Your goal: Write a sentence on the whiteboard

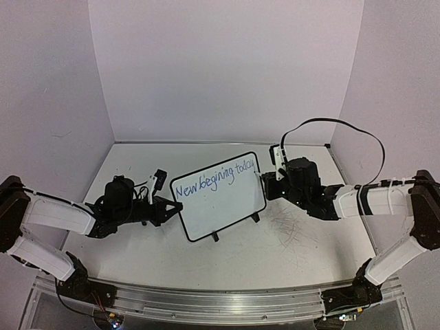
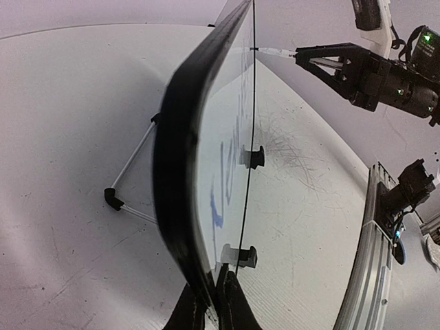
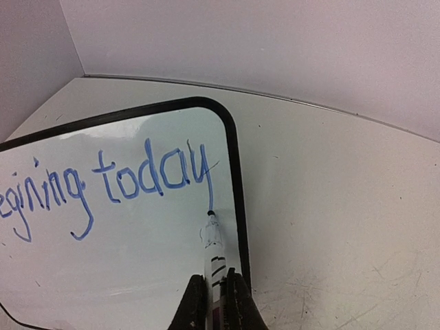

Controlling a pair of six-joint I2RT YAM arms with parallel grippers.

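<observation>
Blue ink forms the sentence (image 1: 213, 180), "New begining today", a single line that climbs toward 2 o'clock across the upper half of the whiteboard (image 1: 220, 210).

Location: the whiteboard stands near the middle of the table (image 1: 137, 251), leaning back. My left wrist view shows it resting on two black feet (image 2: 254, 157), with the wire stand (image 2: 130, 168) braced behind it.

Left side: my left gripper (image 2: 208, 308) is clamped on the board's black frame (image 2: 175, 172), one finger on the face and one on the back. In the top view this hold is at the board's 8 o'clock edge.

Right side: my right gripper (image 3: 216, 302) has its fingers pressed onto a marker (image 3: 212, 240), a white barrel with black bands that points to 12 o'clock in my wrist view. The tip sits at the bottom of the tail of the last "y", just inside the right side of the frame, and appears to touch the surface. In the top view this arm reaches the board from 3 o'clock.

Other finding: faint grey scribble marks (image 1: 292, 230) lie on the table at 4 o'clock from the board, apart from it.
</observation>
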